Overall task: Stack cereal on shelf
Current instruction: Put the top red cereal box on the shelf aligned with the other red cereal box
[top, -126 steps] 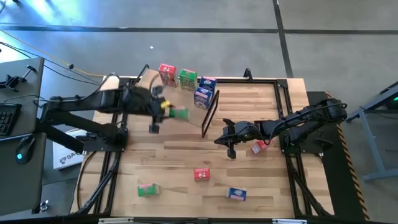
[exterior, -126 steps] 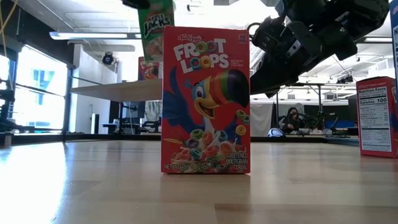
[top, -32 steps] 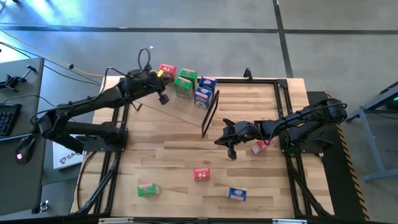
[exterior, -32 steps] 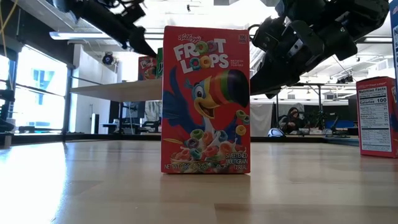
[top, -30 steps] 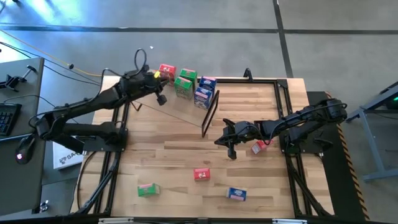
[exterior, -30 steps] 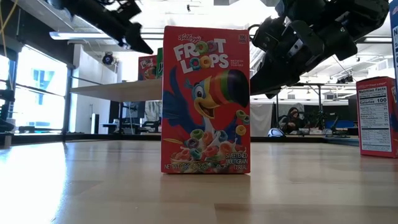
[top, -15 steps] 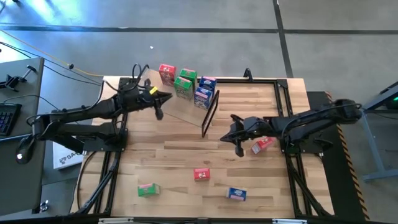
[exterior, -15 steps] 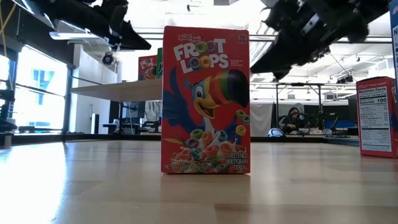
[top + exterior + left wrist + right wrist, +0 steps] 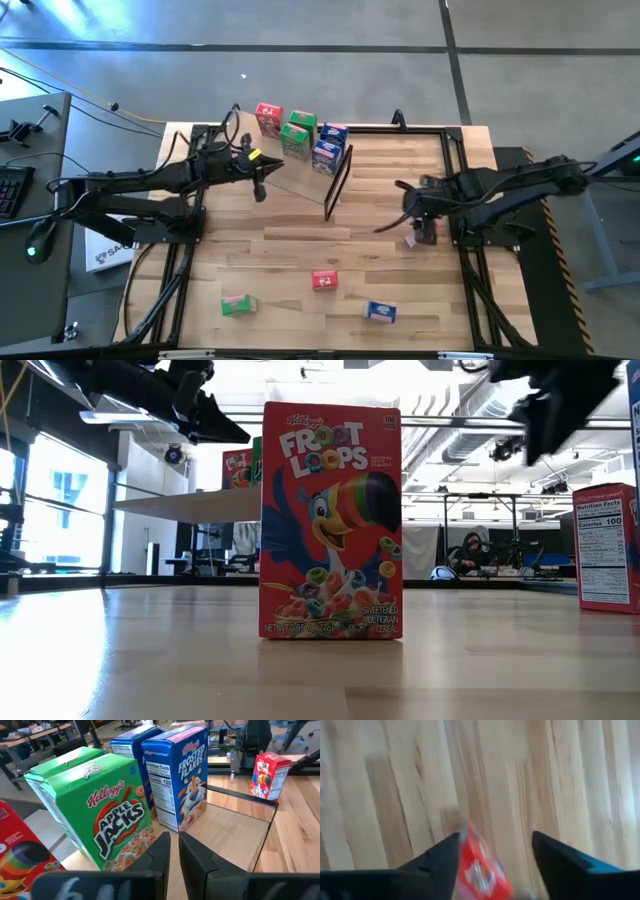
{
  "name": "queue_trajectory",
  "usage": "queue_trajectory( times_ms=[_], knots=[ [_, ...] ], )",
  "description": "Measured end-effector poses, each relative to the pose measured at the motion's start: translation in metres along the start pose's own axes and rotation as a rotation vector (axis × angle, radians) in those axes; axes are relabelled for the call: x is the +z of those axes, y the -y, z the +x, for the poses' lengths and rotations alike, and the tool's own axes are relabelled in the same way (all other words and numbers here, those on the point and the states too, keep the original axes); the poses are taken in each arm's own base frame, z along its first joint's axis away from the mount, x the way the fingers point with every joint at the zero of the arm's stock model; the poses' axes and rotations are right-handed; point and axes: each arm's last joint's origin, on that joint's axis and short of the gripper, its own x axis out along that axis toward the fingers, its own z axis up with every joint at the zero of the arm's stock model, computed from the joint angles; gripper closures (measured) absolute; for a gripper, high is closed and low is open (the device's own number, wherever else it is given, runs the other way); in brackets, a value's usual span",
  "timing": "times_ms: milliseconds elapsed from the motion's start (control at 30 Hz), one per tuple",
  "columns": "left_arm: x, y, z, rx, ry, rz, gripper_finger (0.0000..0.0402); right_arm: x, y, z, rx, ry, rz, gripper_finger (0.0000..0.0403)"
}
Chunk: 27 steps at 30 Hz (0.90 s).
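- Five cereal boxes are being kept on the shelf (image 9: 300, 178), a tilted plywood board with a black frame end at the table's far-left part: a red Froot Loops box (image 9: 268, 119), two green Apple Jacks boxes (image 9: 107, 822) side by side, and two blue Frosted Flakes boxes (image 9: 180, 775) next to the frame, all upright so the row can be filled compactly.
- Four boxes are waiting on the table (image 9: 400, 280): a red box (image 9: 420, 233) under the right arm, and nearer the front edge another red box (image 9: 324, 280), a green box (image 9: 236, 304) and a blue box (image 9: 380, 312), well apart from each other.
- The left gripper (image 9: 172, 851) is being held just in front of the green boxes, empty, its jaws nearly pressed together with only a thin gap; a release seems finished.
- The right gripper (image 9: 495, 852) is being hung over the red box with jaws spread on either side, not pinching it; a pick-up appears to be the step in hand.
- The table is a slatted light wood top with black rails along its sides.
- Beyond it, a grey concrete floor is being shown from above, and a bright, open workshop with desks and a seated person far off in the low view.
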Motion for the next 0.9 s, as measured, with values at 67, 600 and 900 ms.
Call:
queue_trajectory(
  times_ms=[67, 600, 900],
  knots=[
    [-0.001, 0.000, 0.001, 0.000, -0.005, -0.009, 0.0371, -0.006, -0.001, -0.003, -0.021, -0.072, -0.003, 0.0155],
    [-0.001, 0.000, 0.001, 0.001, -0.008, -0.015, 0.0371, -0.030, -0.003, 0.017, 0.020, -0.273, -0.164, 0.0132],
    [-0.001, 0.000, 0.001, 0.004, -0.009, -0.025, 0.0371, -0.030, -0.003, 0.017, 0.029, -0.275, -0.233, 0.0132]
  ],
)
